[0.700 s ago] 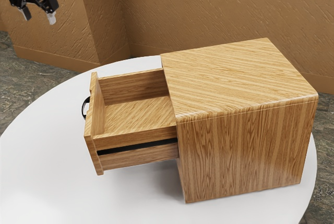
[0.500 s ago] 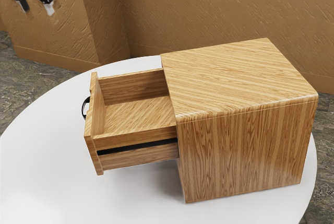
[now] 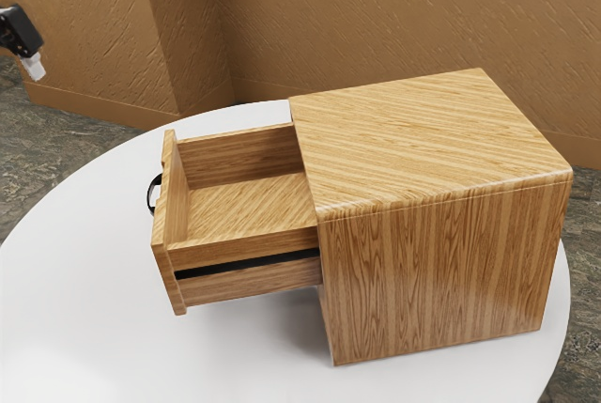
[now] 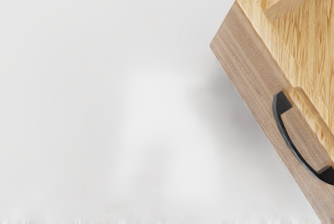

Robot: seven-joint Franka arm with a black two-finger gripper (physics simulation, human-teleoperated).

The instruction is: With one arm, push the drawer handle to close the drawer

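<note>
Eyeing it from across the room: drawer sticks well out of cabinet, above table. Handle is black, bowed, on the drawer's outer front. Gripper is at the exterior view's left edge, well apart from handle; spread or pressed together, can't tell. Handle looks rigid, maybe slick. No grasp needed: push mid-handle, straight toward cabinet. Drawer looks empty, likely light, should slide easily; off-centre push might jam it. Hard shove might shift cabinet.
</note>
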